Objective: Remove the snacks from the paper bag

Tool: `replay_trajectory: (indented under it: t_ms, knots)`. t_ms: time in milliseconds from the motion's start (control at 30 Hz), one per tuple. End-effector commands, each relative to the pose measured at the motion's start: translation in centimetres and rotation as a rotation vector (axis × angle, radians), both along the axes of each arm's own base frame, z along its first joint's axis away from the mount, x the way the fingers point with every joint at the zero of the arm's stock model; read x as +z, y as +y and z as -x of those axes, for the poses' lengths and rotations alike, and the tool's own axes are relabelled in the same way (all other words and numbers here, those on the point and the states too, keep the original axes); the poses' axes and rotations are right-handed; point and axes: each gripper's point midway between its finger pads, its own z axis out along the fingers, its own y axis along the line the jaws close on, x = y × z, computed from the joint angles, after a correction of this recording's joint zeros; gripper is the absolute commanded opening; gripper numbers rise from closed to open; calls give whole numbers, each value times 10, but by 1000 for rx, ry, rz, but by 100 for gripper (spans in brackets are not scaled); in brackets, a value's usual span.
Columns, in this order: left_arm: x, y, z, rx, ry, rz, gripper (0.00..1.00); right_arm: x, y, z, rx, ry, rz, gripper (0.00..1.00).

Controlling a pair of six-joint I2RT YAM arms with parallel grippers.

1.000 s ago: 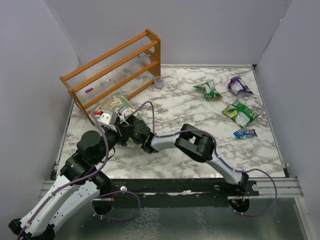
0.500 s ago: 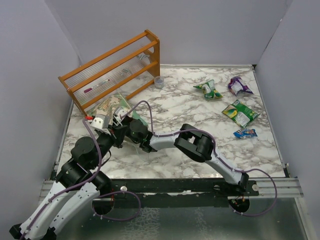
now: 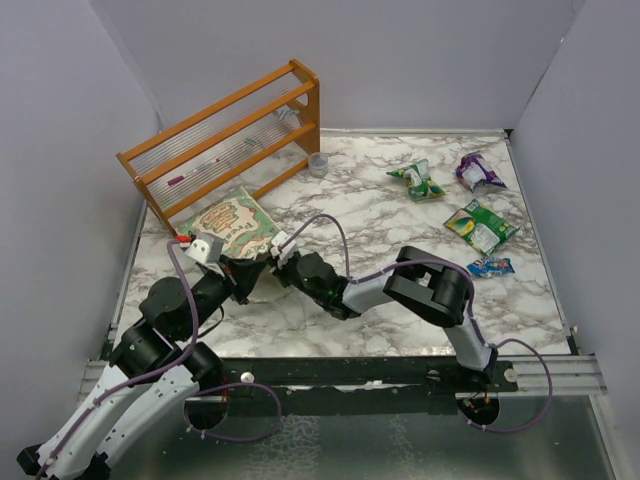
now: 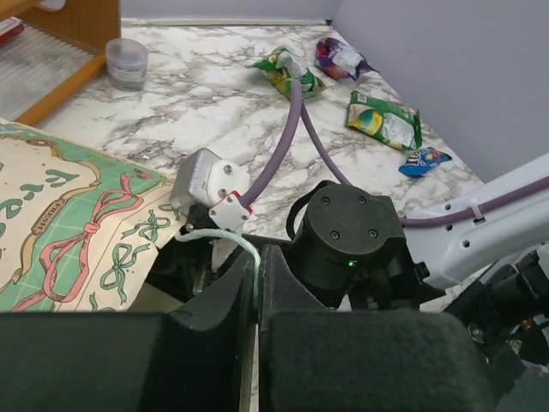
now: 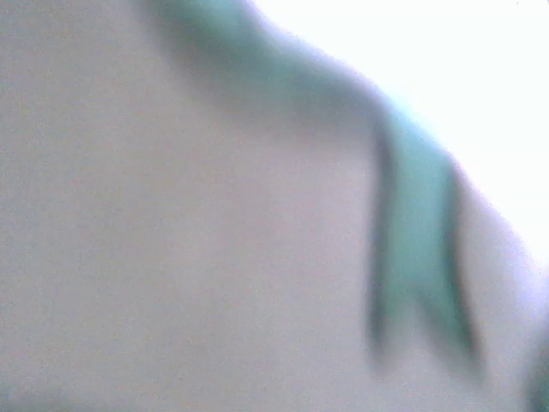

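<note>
Right tool [image 3: 265,266] just closed inside the nine o'clock paper bag [image 3: 232,220], perhaps on a snack; left tool [image 4: 257,260] clamps its handle [image 4: 230,233].

Left pincer [image 4: 258,287] and right pincer [image 3: 268,263] closed.

My left gripper [image 4: 258,262] reads closed, fingers flush, with a thin pale-green cord [image 4: 225,233] pinched in the seam. I see the bag [image 4: 60,223] at left, printed front up. The right wrist [image 4: 352,236] sits just beyond my fingers, its white block [image 4: 208,182] at the bag's edge. On the marble [image 4: 197,103] farther off lie a green packet [image 4: 287,73], a purple packet [image 4: 339,56], a second green packet [image 4: 383,120] and a blue packet [image 4: 425,160]. A cup [image 4: 126,62] stands by the rack [image 4: 81,21].
</note>
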Motion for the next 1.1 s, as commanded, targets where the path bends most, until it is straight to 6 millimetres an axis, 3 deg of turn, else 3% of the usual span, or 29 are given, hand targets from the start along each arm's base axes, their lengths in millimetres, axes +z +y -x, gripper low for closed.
replay_trajectory:
  t_ms: [0, 100, 233, 300, 367, 500, 733, 833, 967, 1000, 1067]
  knots:
    - [20, -13, 11, -84, -11, 62, 0, -4, -27, 29, 109, 8, 59, 3]
    - [14, -18, 16, -105, 74, 89, 0, -7, -34, 58, 253, -18, 142, 20]
    - [4, -26, 26, -147, 166, 128, 0, -3, -47, 96, 434, -111, 241, 51]
    - [0, -28, 30, -161, 187, 138, 0, 1, -54, 110, 498, -191, 262, 70]
    - [-1, -28, 33, -173, 197, 138, 0, 8, -58, 121, 538, -279, 286, 98]
    - [6, -24, 35, -172, 174, 121, 0, 28, -54, 127, 544, -434, 292, 99]
    - [0, -22, 33, -161, 174, 95, 0, 83, -56, 112, 408, -683, 264, 99]
    - [3, -18, 35, -154, 154, 105, 0, 82, -56, 112, 439, -755, 335, 99]
    - [9, -12, 36, -138, 123, 125, 0, 72, -48, 95, 409, -802, 457, 96]
    - [10, -12, 37, -137, 116, 130, 0, 71, -46, 90, 392, -829, 478, 93]
    - [13, -10, 38, -134, 105, 138, 0, 67, -42, 79, 356, -891, 544, 79]
